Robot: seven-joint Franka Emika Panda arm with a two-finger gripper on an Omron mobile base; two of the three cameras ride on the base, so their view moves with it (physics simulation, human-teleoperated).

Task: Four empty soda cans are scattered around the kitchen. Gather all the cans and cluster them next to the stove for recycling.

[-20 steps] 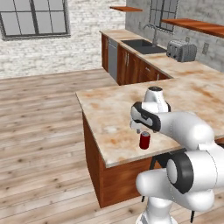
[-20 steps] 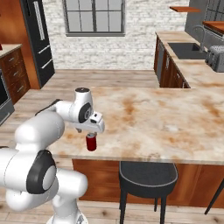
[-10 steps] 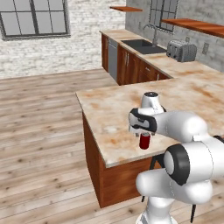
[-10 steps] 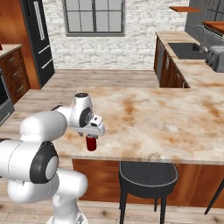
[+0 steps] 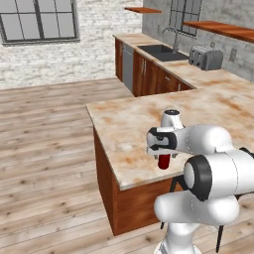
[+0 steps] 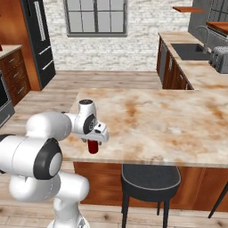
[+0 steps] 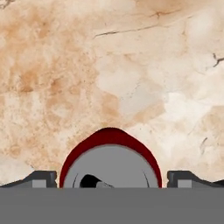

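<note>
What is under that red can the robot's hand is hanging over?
The red soda can stands upright on the marbled island countertop, near its front edge. The open gripper sits directly above, fingers on either side. The patch of countertop beneath the can is covered by it.

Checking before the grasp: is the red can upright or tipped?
Upright: the red can shows its round silvery top, standing on the counter.

Even rendered brightness around me, soft shadows, no glare, my hand view sharp, pictures slightly coarse
</note>
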